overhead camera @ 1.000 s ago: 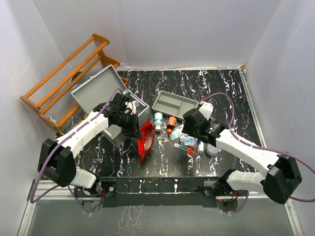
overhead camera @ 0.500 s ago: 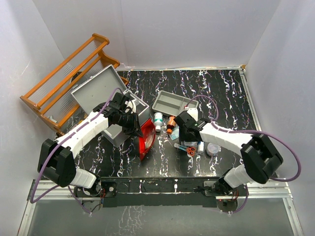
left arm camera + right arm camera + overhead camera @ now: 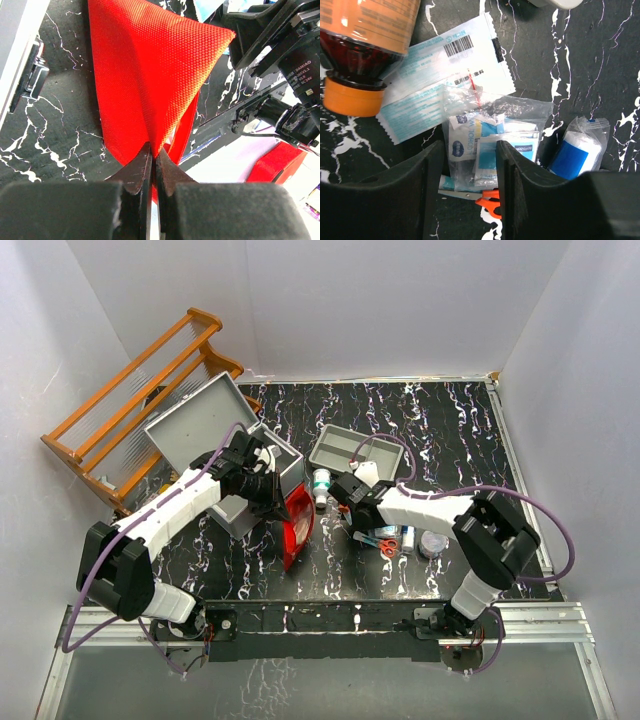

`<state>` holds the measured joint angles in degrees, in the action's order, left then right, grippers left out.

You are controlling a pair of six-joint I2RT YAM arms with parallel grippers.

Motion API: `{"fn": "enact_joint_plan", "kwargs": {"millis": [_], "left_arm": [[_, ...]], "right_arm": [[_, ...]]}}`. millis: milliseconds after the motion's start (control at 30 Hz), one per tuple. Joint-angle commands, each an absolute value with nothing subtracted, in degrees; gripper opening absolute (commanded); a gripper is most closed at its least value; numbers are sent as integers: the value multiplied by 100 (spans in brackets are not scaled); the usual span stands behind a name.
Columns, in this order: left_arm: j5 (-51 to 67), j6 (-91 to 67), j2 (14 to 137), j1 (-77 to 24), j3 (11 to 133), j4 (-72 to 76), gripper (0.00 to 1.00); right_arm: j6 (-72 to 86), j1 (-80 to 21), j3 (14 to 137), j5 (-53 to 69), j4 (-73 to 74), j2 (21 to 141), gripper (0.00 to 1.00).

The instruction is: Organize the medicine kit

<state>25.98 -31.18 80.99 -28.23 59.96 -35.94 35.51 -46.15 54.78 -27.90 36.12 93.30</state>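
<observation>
Marbled table (image 3: 450, 430) | medicine kit (image 3: 190, 425) just beside left jaws clamping red pouch (image 3: 297, 525) | right jaws apart

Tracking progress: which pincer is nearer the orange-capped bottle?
Right. The right pincer hangs just beside the orange-capped bottle; the left pincer is farther off, pinching the red pouch.

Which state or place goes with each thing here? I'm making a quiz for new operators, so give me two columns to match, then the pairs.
Things
1. red pouch
2. medicine kit
3. amber bottle
4. clear bag of packets

States or places
A. lid standing open
B. lying on its side, orange cap on
C. pinched in the shut left hand
D. beneath the open right hand

Pairs: 1-C, 2-A, 3-B, 4-D
</observation>
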Motion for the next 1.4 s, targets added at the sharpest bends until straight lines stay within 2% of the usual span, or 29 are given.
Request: {"fn": "enact_joint_plan", "kwargs": {"millis": [0,100,233,300,633,933,1367], "left_arm": [[2732,-3189,7866,-2828,5915,-3589,0],[2771,-3187,7866,-2830,5915,-3549,0],[2825,-3205,7866,-2829,5907,-3503,0],[2858,-3212,7863,-2833,5894,-3456,0],[3376,-3387,7866,-2830,5813,-2933,0],[3667,-3518,7866,-2823,5836,-2616,0],[4044,-4460,7596,-2829,5845,-2084,0]], "right_arm": [[3432,-4724,5636,-3310,3470,9429,39],[3420,-4798,5569,-3408,3375,9449,28],[3437,-4807,5449,-3503,3281,9380,6],[3450,-4811,5415,-3499,3232,9260,0],[4114,-4808,5204,-3370,3032,7356,0],[4349,-4801,4687,-2473,1403,5421,0],[4851,-4806,4241,-422,-905,5221,0]]}}
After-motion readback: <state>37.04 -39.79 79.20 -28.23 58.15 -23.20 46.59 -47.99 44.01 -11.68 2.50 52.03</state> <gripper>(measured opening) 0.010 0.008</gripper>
